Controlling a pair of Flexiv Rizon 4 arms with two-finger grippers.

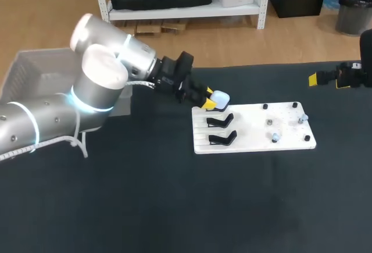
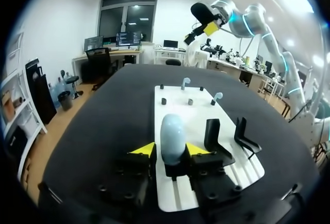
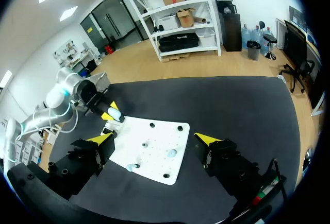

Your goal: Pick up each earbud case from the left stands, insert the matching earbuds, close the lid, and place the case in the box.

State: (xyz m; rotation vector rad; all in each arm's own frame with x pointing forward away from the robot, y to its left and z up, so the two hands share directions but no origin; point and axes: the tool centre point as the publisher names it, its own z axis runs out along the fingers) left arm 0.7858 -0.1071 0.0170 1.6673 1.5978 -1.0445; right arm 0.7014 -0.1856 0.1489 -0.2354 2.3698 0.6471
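Note:
A pale blue earbud case (image 1: 220, 97) (image 2: 172, 139) (image 3: 116, 115) stands on the far black stand of the white board (image 1: 256, 142). My left gripper (image 1: 210, 99) (image 2: 171, 149) is around it, one yellow tip pressed to each side of the case. Two empty black stands (image 1: 221, 120) (image 1: 224, 138) sit nearer on the board. Two small pale blue earbuds (image 1: 276, 137) (image 1: 303, 117) rest on pegs at the board's right end. My right gripper (image 1: 317, 79) (image 3: 154, 138) hovers open, high over the table's far right, holding nothing.
A translucent box (image 1: 29, 67) stands at the table's far left, behind my left arm. Small black pegs (image 1: 265, 107) dot the board. Black tabletop lies open in front of the board and to its right.

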